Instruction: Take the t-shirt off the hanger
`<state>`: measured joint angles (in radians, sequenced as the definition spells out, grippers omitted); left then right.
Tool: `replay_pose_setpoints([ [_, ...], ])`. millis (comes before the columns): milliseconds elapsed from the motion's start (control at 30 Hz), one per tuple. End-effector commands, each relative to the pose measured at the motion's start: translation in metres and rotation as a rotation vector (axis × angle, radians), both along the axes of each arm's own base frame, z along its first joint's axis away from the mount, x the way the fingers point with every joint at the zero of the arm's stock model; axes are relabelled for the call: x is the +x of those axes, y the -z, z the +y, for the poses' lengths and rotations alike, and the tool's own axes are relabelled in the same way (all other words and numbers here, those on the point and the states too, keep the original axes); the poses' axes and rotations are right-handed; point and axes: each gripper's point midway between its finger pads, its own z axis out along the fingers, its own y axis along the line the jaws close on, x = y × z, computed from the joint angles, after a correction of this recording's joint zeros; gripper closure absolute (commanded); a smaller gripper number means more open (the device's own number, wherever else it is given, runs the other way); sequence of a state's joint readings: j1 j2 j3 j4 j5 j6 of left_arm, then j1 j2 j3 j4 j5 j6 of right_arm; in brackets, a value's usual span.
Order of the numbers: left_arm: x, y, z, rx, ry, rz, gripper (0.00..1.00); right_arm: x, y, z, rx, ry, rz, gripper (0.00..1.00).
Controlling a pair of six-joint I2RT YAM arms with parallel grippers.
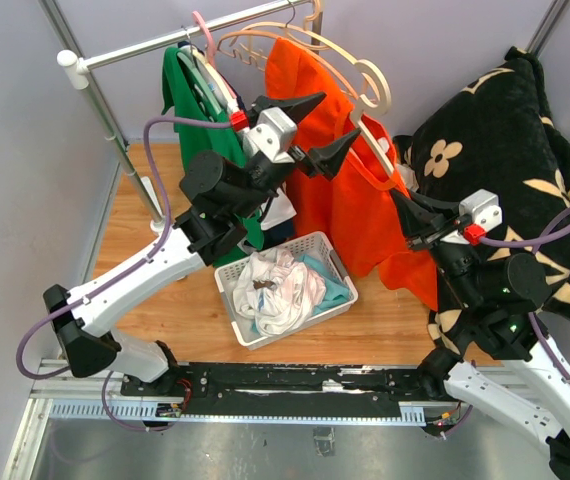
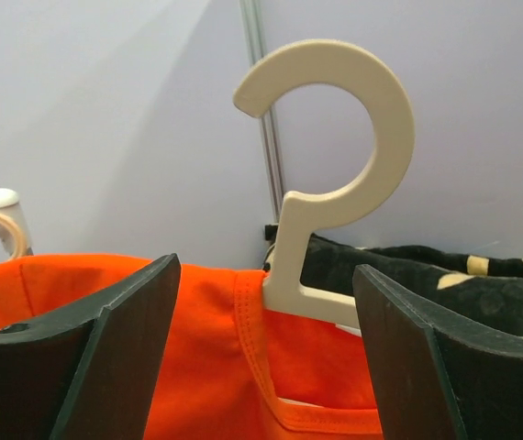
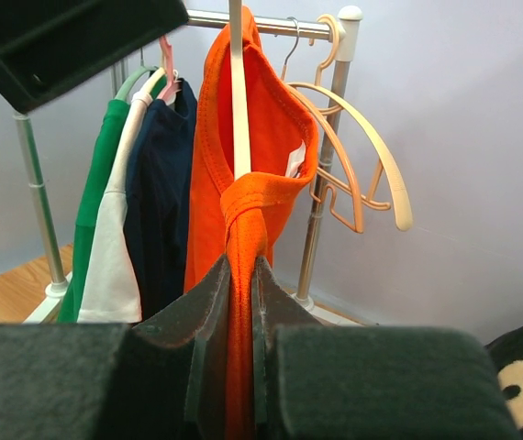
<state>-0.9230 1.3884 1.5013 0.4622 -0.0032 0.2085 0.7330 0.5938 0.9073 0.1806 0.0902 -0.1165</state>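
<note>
Jaws of the left gripper (image 2: 266, 268) are spread wide near the hanger (image 2: 392, 137); the orange t-shirt (image 3: 275, 110) is pinched between the right gripper (image 3: 241, 268) jaws.

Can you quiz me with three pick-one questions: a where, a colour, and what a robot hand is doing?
1. Where is the white plastic basket? A on the wooden board; B on the rail; C on the cushion.
2. What colour is the t-shirt on the cream plastic hanger? A green; B orange; C blue.
3. How is the left hand? A shut on the hanger; B shut on cloth; C open.
Answers: A, seen from above; B, orange in every view; C, its fingers stand apart.
</note>
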Motion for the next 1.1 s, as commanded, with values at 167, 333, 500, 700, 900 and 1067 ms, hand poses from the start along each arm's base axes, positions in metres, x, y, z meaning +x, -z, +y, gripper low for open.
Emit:
replay_pose_setpoints([
  [167,0.000,-0.009,-0.012,0.029,0.009,-0.109,0.19,-0.013,-0.028,-0.005,0.067,-0.031,-0.069,0.99],
  [333,0.003,-0.010,-0.016,0.037,0.005,-0.115,0.19,-0.013,-0.029,-0.003,0.067,-0.041,-0.067,0.99],
  [500,0.008,-0.008,-0.021,0.049,0.000,-0.106,0.22,-0.013,-0.027,-0.001,0.065,-0.050,-0.063,0.99],
  [700,0.015,-0.004,-0.028,0.070,-0.007,-0.083,0.28,-0.015,-0.029,-0.001,0.072,-0.057,-0.066,0.99],
  [900,0.019,0.002,-0.030,0.075,-0.012,-0.064,0.46,-0.016,-0.029,-0.002,0.076,-0.060,-0.066,0.99],
  [1067,0.020,0.001,-0.031,0.073,-0.013,-0.062,0.58,-0.016,-0.028,-0.002,0.075,-0.061,-0.065,0.99],
])
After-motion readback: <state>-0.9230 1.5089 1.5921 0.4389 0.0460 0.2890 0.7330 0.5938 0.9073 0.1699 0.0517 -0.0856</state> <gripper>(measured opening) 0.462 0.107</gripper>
